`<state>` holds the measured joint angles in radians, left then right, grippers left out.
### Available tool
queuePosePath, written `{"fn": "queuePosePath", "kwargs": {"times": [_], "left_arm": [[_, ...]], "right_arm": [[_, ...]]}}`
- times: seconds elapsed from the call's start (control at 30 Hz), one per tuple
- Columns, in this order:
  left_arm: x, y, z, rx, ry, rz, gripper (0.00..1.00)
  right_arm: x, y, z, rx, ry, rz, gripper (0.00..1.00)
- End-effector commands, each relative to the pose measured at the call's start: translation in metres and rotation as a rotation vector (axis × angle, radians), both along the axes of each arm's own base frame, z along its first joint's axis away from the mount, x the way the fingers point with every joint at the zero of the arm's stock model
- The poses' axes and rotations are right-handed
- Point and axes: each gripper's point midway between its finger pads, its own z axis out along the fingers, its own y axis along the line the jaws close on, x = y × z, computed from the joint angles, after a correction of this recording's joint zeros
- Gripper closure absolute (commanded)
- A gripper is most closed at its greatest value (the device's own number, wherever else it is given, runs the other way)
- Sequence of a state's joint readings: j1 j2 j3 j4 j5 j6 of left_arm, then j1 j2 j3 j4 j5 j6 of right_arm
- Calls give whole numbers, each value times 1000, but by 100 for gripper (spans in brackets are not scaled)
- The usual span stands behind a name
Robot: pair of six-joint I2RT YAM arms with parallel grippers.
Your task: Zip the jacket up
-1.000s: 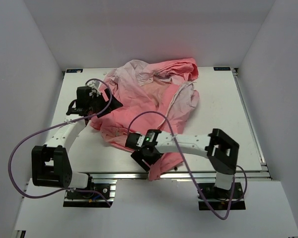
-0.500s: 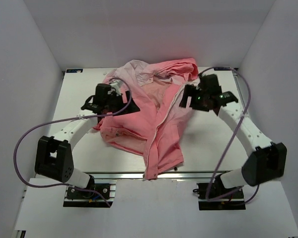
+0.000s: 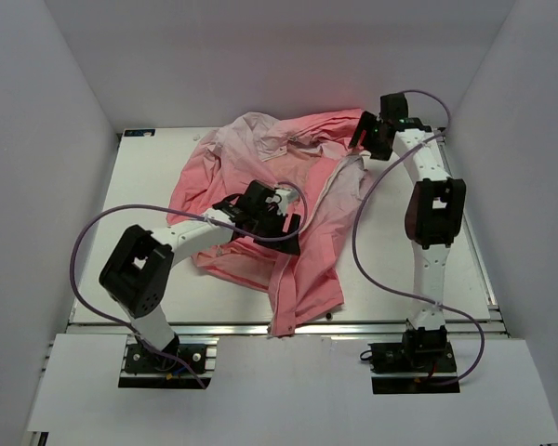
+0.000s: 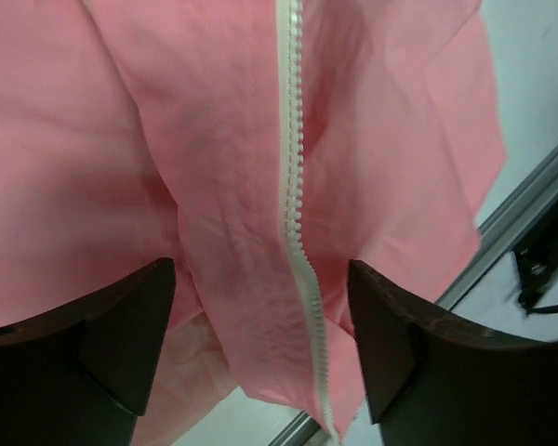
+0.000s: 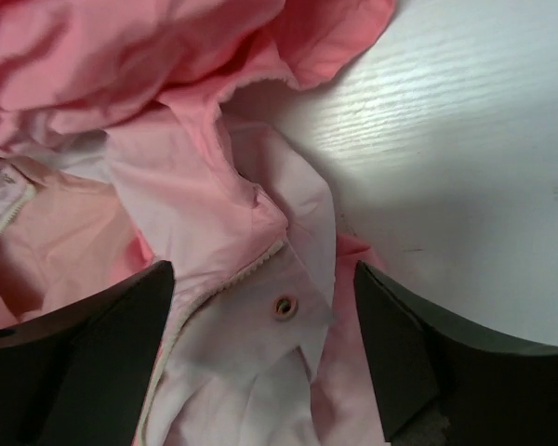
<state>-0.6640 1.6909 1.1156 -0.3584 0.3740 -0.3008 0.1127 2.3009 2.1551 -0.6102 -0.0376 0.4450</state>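
The jacket [image 3: 327,212] lay crumpled on the table [image 3: 418,251], its coral hem reaching the near edge. Over the jacket's middle, the left gripper [image 3: 288,228] hung with fingers spread and nothing clasped. The white zipper [image 4: 294,186] ran beneath the gap. At the jacket's far right corner, the right gripper [image 3: 363,141] was likewise released. It was poised above a pale flap bearing a small metal eyelet [image 5: 284,306], with bare tabletop just beside the cloth.
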Motion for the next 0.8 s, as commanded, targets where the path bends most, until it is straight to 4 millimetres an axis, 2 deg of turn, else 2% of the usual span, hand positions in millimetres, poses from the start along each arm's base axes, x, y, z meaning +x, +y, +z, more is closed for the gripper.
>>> {"fn": "queuePosePath", "kwargs": {"times": [0.0,0.03,0.13,0.17,0.23,0.27,0.3,0.33,0.37,0.43,0.47,0.53,0.6,0.63,0.7,0.73,0.77], "left_arm": [[2,-6,9,43,-52,-13,18],[5,-2,6,66,-54,9,23],[8,0,1,91,-49,26,40],[8,-2,2,84,-47,17,44],[8,-5,5,69,-49,4,62],[7,-8,7,57,-48,-5,70],[6,-9,10,50,-48,-7,87],[6,-11,12,46,-51,-9,96],[3,-15,13,39,-50,-23,100],[0,-25,20,18,-64,-50,100],[-7,-35,24,-2,-68,-86,100],[-19,-57,39,-77,-76,-157,100],[-41,-80,48,-145,-58,-248,100],[-48,-96,59,-195,-76,-293,100],[-59,-112,63,-258,-42,-344,100],[-69,-123,75,-335,-30,-406,100],[-75,-128,79,-368,-14,-438,100]], "right_arm": [[8,20,11,89,-25,39,20],[7,28,9,123,-23,65,22],[11,32,5,150,-23,63,45],[10,32,6,154,-26,63,64],[10,31,14,148,-62,62,91],[11,30,19,144,-77,58,94],[12,27,24,129,-92,56,96],[14,21,36,106,-122,37,98],[16,18,46,88,-146,28,100],[16,-1,63,12,-173,-24,100],[19,-10,77,-11,-199,-51,100],[18,-42,94,-89,-224,-143,100],[13,-75,101,-134,-218,-214,100],[6,-90,108,-162,-212,-253,100],[0,-120,111,-191,-205,-312,100],[-4,-136,122,-214,-222,-337,100],[-4,-144,129,-224,-240,-343,100]]}}
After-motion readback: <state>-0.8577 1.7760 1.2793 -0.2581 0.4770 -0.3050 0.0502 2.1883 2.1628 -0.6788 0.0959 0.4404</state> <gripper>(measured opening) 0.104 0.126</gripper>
